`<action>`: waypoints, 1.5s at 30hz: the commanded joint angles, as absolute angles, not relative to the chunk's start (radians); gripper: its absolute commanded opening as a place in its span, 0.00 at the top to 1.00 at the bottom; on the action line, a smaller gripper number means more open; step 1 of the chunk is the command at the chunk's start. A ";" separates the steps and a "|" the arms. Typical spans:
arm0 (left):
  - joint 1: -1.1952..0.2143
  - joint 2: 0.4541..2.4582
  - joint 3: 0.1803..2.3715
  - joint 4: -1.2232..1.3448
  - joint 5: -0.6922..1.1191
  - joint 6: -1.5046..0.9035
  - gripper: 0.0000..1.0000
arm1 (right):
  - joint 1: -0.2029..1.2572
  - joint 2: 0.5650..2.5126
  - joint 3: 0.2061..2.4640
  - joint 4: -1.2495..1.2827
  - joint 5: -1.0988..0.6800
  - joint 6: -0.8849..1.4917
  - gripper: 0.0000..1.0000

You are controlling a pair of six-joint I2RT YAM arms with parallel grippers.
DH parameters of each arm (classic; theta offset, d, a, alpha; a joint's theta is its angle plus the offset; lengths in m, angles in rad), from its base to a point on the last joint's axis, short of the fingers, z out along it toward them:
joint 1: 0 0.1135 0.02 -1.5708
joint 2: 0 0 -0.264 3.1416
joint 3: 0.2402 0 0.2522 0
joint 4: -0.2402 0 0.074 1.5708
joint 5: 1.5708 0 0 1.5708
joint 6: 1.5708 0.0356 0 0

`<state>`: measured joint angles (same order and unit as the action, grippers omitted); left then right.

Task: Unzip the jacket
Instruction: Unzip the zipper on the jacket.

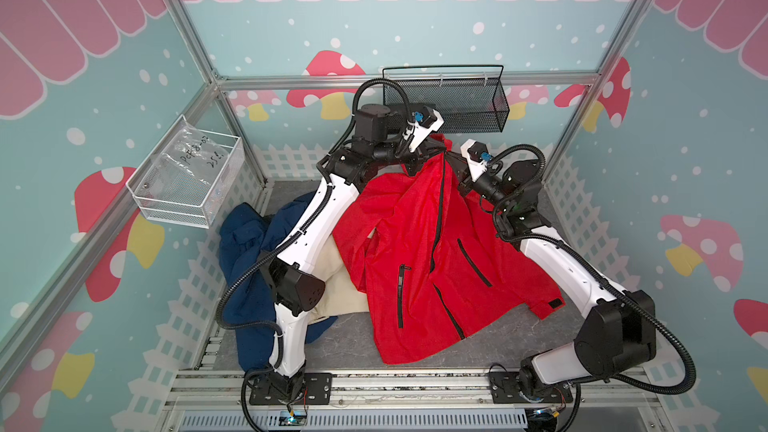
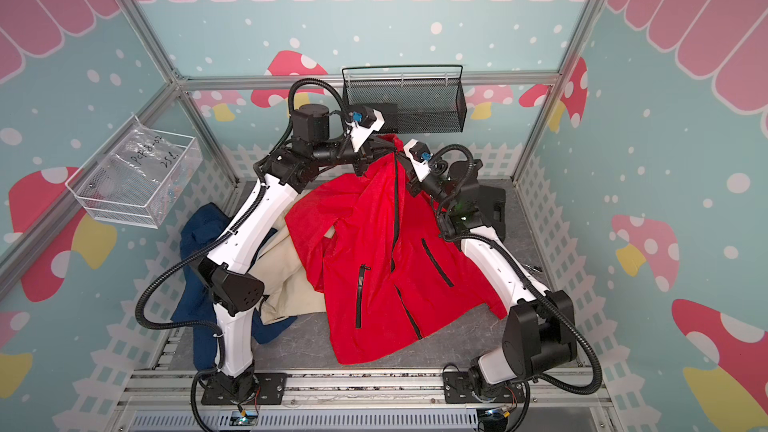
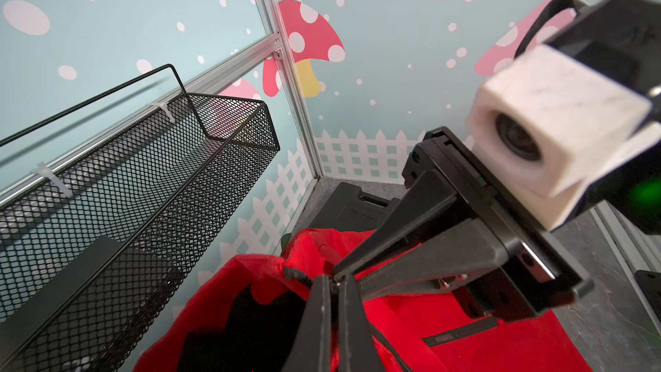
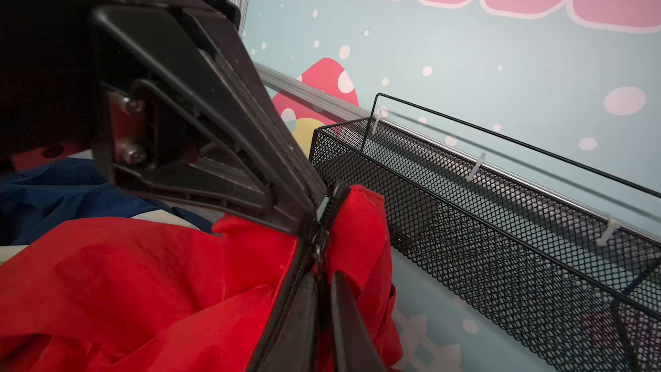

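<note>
The red jacket (image 1: 415, 251) (image 2: 374, 251) lies spread on the grey floor, its collar end lifted at the back. Its black front zipper (image 1: 439, 201) runs closed down the middle. My left gripper (image 3: 333, 279) (image 1: 436, 149) is shut on the top of the collar beside the zipper end. My right gripper (image 4: 323, 273) (image 1: 453, 158) meets it tip to tip, shut just below the zipper slider (image 4: 319, 243), apparently on its pull. The pull itself is hidden between the fingers. In the right wrist view the left gripper (image 4: 316, 209) pinches the zipper's top edge.
A black mesh basket (image 1: 449, 105) hangs on the back wall just behind both grippers. A white wire basket (image 1: 187, 184) with a plastic bag hangs on the left wall. A blue garment (image 1: 245, 251) and a cream one (image 1: 332, 284) lie under the left arm. A black case (image 2: 494, 209) sits back right.
</note>
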<state>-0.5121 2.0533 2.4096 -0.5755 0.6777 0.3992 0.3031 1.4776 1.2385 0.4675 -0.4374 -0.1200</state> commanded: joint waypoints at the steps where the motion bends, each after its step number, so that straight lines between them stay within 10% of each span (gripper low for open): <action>1: -0.525 2.044 2.462 -0.544 0.721 0.407 1.00 | 0.314 1.495 1.262 0.450 -0.411 -0.166 0.88; 45: -0.482 2.153 2.632 -0.390 0.523 0.134 1.00 | 0.641 1.504 1.081 0.279 0.415 -0.848 1.00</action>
<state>-0.5117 2.1925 2.5595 -0.6292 0.5846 0.1516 0.5831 1.4799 1.1458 0.5068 0.4160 -0.7528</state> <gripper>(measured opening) 0.048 0.047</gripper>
